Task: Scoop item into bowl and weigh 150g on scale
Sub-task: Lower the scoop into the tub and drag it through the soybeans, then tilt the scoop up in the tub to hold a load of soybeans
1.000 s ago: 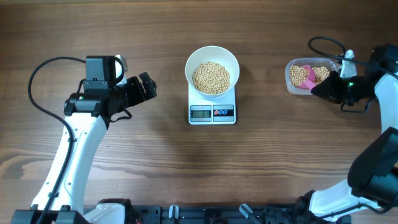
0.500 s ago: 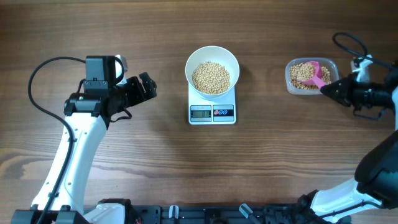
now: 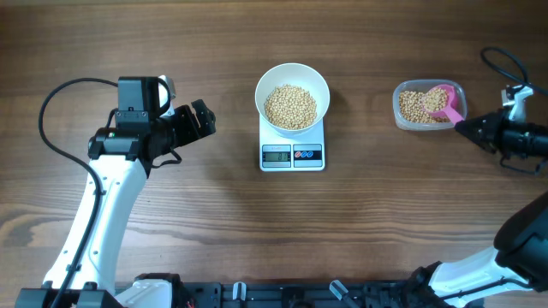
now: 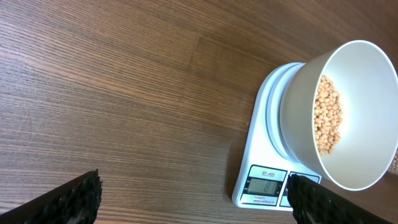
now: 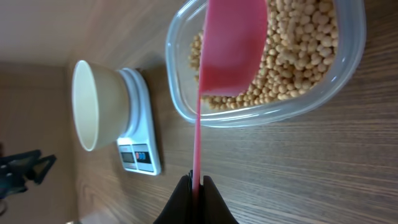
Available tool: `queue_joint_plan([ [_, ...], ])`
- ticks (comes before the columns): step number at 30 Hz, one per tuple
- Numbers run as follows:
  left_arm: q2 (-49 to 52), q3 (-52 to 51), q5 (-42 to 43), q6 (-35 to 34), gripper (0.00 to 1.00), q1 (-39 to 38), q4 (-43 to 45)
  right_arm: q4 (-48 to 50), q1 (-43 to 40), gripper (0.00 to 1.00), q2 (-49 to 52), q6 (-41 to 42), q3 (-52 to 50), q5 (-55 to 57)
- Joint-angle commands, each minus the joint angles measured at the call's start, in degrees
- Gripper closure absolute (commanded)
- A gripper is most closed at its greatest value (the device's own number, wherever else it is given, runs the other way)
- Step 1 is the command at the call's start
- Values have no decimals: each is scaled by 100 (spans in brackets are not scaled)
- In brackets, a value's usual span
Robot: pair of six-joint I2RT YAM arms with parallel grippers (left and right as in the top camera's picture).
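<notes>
Because the right gripper point(image 5: 196, 185) was clamped shut on just the thin handle end of the pink scoop point(image 5: 231, 43), the scoop could twist in that grip during the carry; its head lay over the clear tub point(image 3: 401, 109), well apart from the bowl point(image 3: 293, 74), so any tilt would scatter its load onto the table point(image 3: 171, 222); the bowl sat on the scale point(image 3: 293, 156) with a heap of beans point(image 3: 291, 106) inside, and one generous scoopful might overshoot the target; the left gripper point(image 3: 202, 120) hung with jaws wide apart, holding nothing.
</notes>
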Motion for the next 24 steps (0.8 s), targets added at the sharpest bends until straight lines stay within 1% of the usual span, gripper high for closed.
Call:
queue_joint_plan([
  [1, 39, 111, -57, 46, 0, -13, -7, -105, -177, 96, 70, -380, -79, -686],
  [5, 39, 111, -57, 48, 0, -15, -33, -214, -358, 96, 70, -400, -79, -715],
  [9, 39, 111, -57, 46, 0, -13, -87, -424, -496, 96, 70, -678, -79, -949],
  [11, 39, 111, -57, 48, 0, -13, -92, -483, -538, 96, 70, -678, -79, -966],
  [15, 39, 111, -57, 48, 0, -13, -90, -586, -560, 96, 70, -691, -79, -1121],
  [18, 39, 111, -57, 48, 0, -13, -103, -719, -560, 96, 70, -935, -79, -1445],
  [24, 39, 111, -57, 48, 0, -13, -109, -800, -560, 96, 70, -960, -79, -1467],
])
